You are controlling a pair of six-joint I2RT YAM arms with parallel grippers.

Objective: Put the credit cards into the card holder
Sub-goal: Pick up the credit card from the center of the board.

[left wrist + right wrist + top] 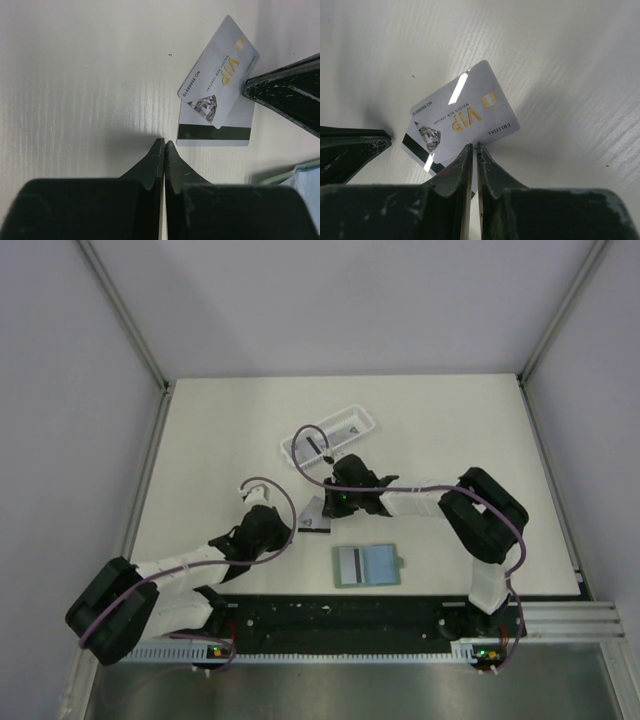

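The right claw (474, 147) pinched the edge of the VIP card (462, 112), tilted over a striped card (215, 132) (stripe up) on the table (450, 440). The left claw (164, 146) was clenched empty just beside them, the holder (384, 565) lying open nearby.

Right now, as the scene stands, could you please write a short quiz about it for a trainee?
1. True or false: the left gripper holds a card.
2. Which one pinches the light-grey plastic VIP card? A the left gripper, B the right gripper, C neither.
3. What lies inside the open sage-green rectangular card holder?
Key: 1 false, it is shut on nothing; 2 B; 3 one light-grey card with a black stripe.
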